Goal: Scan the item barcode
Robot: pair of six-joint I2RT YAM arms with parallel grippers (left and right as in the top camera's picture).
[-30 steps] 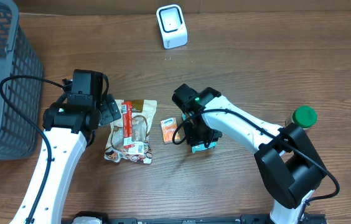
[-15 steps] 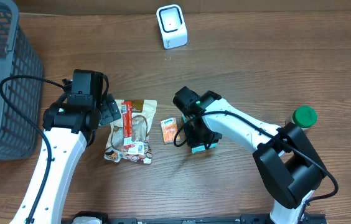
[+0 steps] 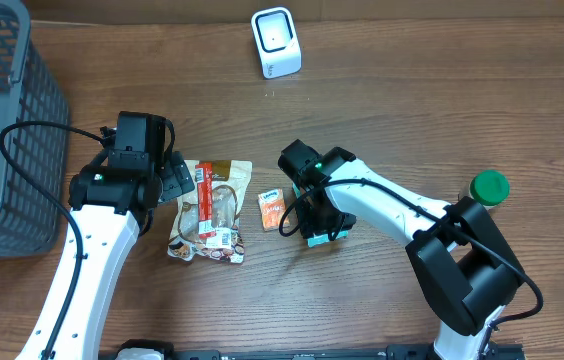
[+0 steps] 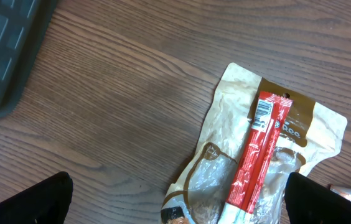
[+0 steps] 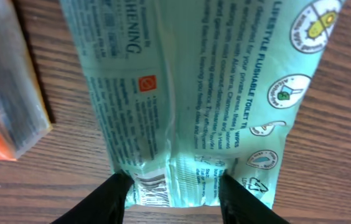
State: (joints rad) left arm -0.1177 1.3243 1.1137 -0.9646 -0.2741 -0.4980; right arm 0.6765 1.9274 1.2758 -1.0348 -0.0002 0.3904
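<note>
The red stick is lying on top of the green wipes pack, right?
No, the thing underneath is wrong. The red stick is lying on top of the brown pouch, as the left wrist view shows.

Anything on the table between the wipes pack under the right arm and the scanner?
Nothing visible: bare table between wipes pack and scanner. The orange packet lies beside the pack, off that line.

Stick (image 4: pixel 254 158) on pouch (image 4: pixel 230 106), sachet (image 3: pixel 271 209) right — wipes (image 5: pixel 194 74) beyond
</note>
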